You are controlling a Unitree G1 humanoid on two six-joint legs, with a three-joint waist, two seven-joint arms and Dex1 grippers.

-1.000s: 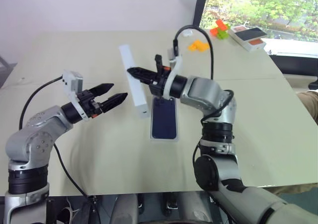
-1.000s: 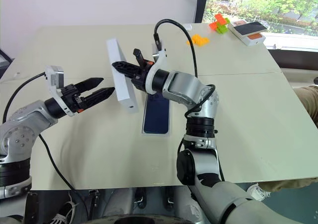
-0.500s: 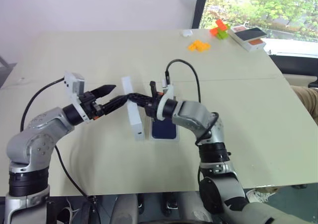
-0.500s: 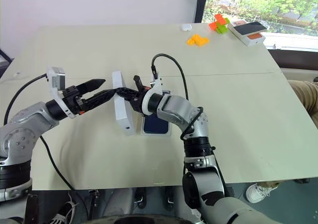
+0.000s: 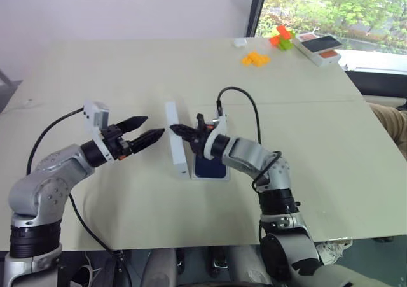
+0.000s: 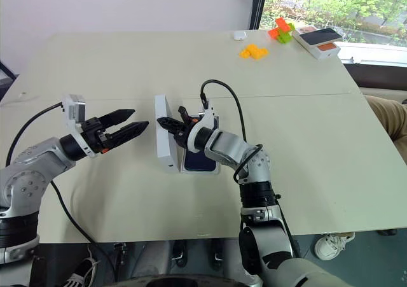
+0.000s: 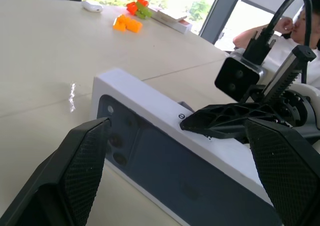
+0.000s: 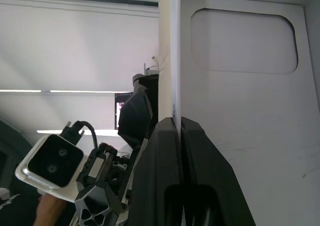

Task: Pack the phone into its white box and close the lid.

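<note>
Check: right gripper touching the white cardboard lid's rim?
Touching. Right wrist view: the right gripper is shut on the thin rim of the white cardboard lid.

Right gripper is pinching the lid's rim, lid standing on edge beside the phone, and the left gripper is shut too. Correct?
Not quite. The left gripper is open, its fingers spread apart in the left eye view. The rest holds: the right gripper is shut on the rim of the lid, which stands on edge beside the phone.

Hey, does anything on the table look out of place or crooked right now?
Yes: the lid stands on its long edge beside the phone instead of lying flat, pinched at its wall by the right gripper. Nothing looks spilled or damaged.
</note>
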